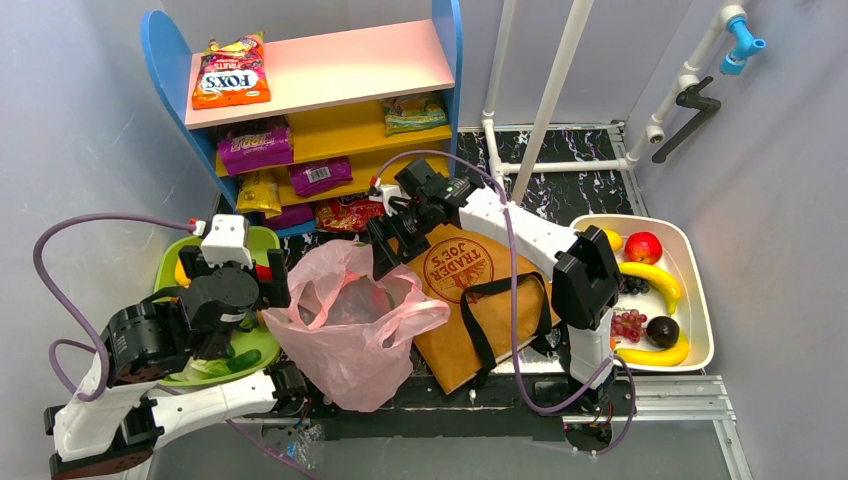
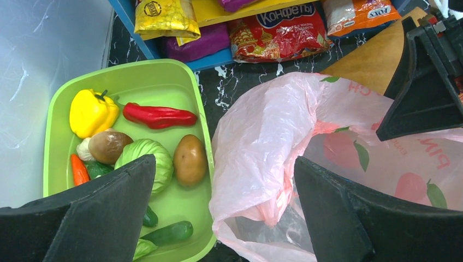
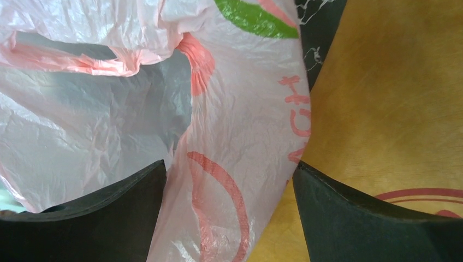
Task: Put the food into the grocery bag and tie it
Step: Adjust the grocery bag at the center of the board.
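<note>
Pink plastic, thin and crinkled: the bag sits toward the near edge of the table, left of the middle, with its mouth gaping upward. Its right side overlaps the paper bag, which lies flat. Its left side is just beside the green tray at the left edge.

The left gripper hangs over the bag's left rim, next to that tray. Its fingers are spread wide and hold nothing. The right gripper hangs over the bag's far right rim, where the film meets the paper bag. Its fingers are also spread wide, with the film below the gap and not pinched.

The food lies outside the bag. The green tray holds a yellow pepper, a chilli, a potato, a cabbage and a cucumber. The white tray at the right edge holds bananas, an apple and grapes. Purple packets sit on the shelf at the far edge, toward the left corner.
</note>
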You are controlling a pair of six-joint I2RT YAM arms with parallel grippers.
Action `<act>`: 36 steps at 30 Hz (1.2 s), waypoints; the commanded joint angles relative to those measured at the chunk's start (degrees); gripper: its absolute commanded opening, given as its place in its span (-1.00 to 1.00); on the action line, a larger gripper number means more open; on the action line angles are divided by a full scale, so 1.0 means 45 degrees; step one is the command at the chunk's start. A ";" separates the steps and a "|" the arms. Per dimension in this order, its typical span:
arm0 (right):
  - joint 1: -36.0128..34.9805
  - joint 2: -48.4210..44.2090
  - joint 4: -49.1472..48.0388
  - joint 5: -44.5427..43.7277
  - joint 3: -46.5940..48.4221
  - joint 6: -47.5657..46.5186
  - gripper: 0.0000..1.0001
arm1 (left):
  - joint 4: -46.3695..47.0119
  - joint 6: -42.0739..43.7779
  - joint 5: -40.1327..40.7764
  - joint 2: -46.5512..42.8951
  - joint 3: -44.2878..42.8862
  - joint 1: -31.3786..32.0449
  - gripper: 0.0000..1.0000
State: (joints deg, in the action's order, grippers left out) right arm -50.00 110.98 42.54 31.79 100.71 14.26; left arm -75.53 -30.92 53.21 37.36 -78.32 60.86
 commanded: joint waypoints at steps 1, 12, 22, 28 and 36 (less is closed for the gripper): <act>-0.0360 -0.0092 -0.0778 0.1255 -0.0430 0.0551 0.83 | -0.0206 -0.0339 0.0473 -0.0094 0.0422 -0.0048 0.96; -0.0845 -0.1039 -0.2070 0.1638 -0.1079 0.1840 -0.97 | -0.0492 -0.0695 0.0619 -0.0194 0.0896 -0.0048 0.97; -0.0843 -0.5126 0.2174 -0.5955 0.2891 0.1228 -0.97 | -0.0344 -0.0669 0.0736 -0.0402 0.0721 -0.0048 0.96; -0.0844 -0.5466 0.4158 -0.9586 0.2388 0.0640 -0.97 | -0.0070 -0.1399 0.0976 -0.0127 0.2506 -0.0048 0.97; -0.0832 -0.3709 0.5380 -1.0394 0.3157 0.0871 -0.97 | 0.0467 -0.0948 -0.0551 0.1574 0.2917 -0.0773 0.97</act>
State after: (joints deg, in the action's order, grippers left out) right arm -53.91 90.26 62.83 -10.55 111.66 18.63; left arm -74.35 -35.55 53.01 40.49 -65.89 60.27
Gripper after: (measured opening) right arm 0.023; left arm 0.981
